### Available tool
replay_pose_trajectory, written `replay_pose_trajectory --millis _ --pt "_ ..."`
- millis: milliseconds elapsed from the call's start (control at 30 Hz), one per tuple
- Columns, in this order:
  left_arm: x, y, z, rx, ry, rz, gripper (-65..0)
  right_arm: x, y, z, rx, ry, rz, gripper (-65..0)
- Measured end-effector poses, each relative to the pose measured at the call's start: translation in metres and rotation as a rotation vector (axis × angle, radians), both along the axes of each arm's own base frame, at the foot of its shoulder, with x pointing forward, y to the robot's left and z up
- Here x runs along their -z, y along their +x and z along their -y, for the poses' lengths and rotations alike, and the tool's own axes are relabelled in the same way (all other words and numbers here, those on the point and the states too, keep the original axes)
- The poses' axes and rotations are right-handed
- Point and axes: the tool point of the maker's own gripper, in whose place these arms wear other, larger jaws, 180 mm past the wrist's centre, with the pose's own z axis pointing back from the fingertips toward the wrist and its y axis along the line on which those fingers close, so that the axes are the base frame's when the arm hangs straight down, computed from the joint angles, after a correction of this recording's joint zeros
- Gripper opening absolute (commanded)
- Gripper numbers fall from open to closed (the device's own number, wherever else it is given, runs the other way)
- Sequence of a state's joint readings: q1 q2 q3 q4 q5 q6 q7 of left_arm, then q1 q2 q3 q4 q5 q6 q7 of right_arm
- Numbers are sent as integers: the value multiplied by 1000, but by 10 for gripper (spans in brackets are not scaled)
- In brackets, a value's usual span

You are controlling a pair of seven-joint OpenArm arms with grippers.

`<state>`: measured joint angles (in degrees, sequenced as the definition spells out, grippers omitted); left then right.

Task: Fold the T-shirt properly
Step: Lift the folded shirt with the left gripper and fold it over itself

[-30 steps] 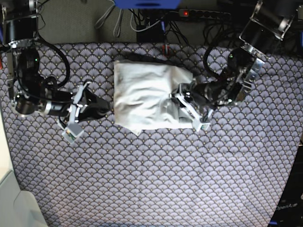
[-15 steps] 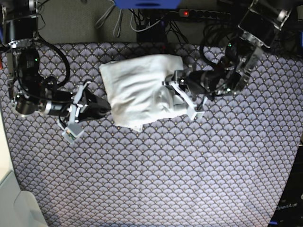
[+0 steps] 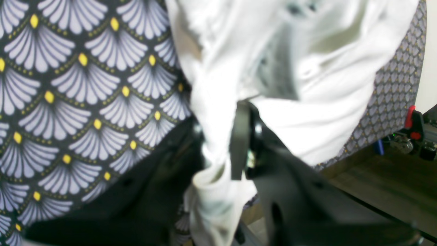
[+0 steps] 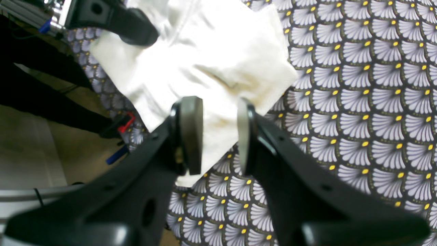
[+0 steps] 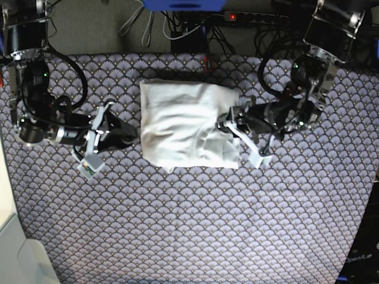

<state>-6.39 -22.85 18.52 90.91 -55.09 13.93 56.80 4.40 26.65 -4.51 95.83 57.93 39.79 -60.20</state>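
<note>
**White T-shirt Pinched at One Edge on Patterned Table**

The T-shirt (image 5: pixel 188 124) lay folded into a rough rectangle on the fan-patterned tablecloth (image 5: pixel 195 225), nearer the cloth's far edge than its near one. The left gripper (image 3: pixel 222 143) sat at the shirt's edge on the base view's right, its jaws drawn nearly together with a bunched ridge of white fabric clamped between them; in the left wrist view the cloth rose from the dark fingers (image 3: pixel 239 140) and spread away in soft folds, much of it blurred. The right gripper (image 4: pixel 218 133) hovered at the shirt's opposite edge, just beside the fabric, its two grey pads (image 4: pixel 191 133) standing partly apart with nothing between them; the shirt's corner showed beyond the gap. In the base view that arm was held up above the tablecloth, well to the shirt's left. A power strip (image 5: pixel 254 18) with a red switch lay beyond the tablecloth's far edge, behind the shirt, among dark cables.
</note>
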Motion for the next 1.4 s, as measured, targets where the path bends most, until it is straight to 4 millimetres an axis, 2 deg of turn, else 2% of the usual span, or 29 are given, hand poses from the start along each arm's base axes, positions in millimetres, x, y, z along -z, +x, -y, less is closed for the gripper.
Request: replay_pose_trajectory --millis 300,500,633,800,1000,1167,1267,1400 --pt "3 8 -2 43 103 48 -645 1 -1 0 0 0 -2 -469" --pt "-5 28 16 74 169 34 -645 2 -2 0 0 1 -8 -469" --pt "-17 46 34 122 261 123 -645 2 -3 3 -1 -7 -11 -469" --pt "-28 58 59 231 404 247 -645 3 -3 13 0 -39 -11 -469" --pt "-17 64 63 320 642 349 -645 4 -3 32 4 -99 -9 -469" --pt "-20 74 74 404 828 479 -644 1 -1 48 18 -131 -5 -469" --pt "-26 84 84 438 898 531 -644 -4 2 70 94 -133 8 -469" --pt "-35 98 100 592 991 662 -645 -14 6 106 213 -137 36 -469"
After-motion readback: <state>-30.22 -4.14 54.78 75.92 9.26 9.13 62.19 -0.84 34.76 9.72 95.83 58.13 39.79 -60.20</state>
